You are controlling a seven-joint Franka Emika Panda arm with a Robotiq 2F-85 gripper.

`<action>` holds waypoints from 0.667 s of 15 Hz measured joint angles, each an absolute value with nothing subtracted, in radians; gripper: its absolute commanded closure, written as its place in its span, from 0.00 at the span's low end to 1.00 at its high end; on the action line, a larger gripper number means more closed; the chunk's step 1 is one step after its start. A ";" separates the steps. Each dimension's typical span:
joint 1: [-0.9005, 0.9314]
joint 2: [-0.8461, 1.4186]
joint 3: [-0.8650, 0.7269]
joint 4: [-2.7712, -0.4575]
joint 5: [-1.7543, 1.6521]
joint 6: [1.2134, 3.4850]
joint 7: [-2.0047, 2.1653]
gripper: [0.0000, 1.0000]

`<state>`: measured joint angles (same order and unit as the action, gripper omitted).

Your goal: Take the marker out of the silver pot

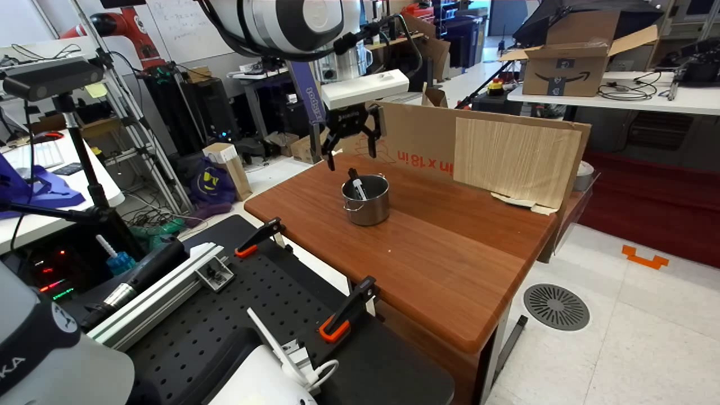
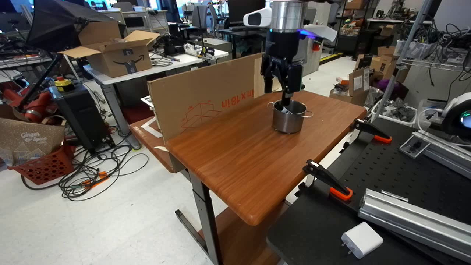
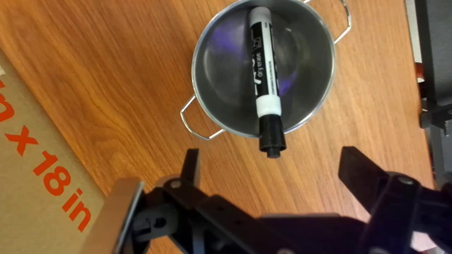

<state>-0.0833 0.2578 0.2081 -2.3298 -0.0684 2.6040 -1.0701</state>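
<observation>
A cardboard panel [image 1: 416, 126] stands along the far edge of the wooden table [image 1: 433, 259] in an exterior view, and at the centre of that frame we find the silver pot [image 1: 372, 212] upright on the wood. The marker [image 3: 265, 63] leans in the pot, its pale end down inside and its black cap [image 3: 271, 130] jutting past the rim. We see the claw [image 1: 352, 159] hanging just above, spread wide, with nothing held between its fingers [image 3: 362, 176]. What the coming move turns on, as we judge it, is how the marker's long axis meets that gap: in the wrist view it lies up the frame from the claw and runs almost straight up and down, cap lowermost, while the fingers stand at the lower left and lower right, one to each side of its line. So we expect the squeeze to fall across the cap, with little or no turn of the wrist, after a short way down. The wrist view alone lets us follow the marker's whole length, even the words "dry erase", but it tells us little about height. For that we look to an exterior view, where the cap [image 1: 353, 174] shows below and between the fingertips [image 1: 331, 163], clear of both. Yet in an exterior view the claw's dark tip and the cap run together over the mouth of the pot [image 2: 289, 124], and we cannot separate them there.
</observation>
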 measured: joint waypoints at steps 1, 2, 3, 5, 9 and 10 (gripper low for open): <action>-0.081 0.265 0.205 -2.324 -0.069 2.598 -1.070 0.00; -0.079 0.271 0.202 -2.318 -0.069 2.589 -1.070 0.00; -0.076 0.277 0.199 -2.313 -0.070 2.581 -1.070 0.00; -0.070 0.289 0.192 -2.301 -0.071 2.568 -1.070 0.26; -0.064 0.311 0.188 -2.280 -0.072 2.547 -1.069 0.58; -0.063 0.316 0.188 -2.274 -0.072 2.542 -1.069 0.66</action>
<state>-0.0635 0.3156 0.1877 -2.2741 -0.0723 2.5416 -1.0695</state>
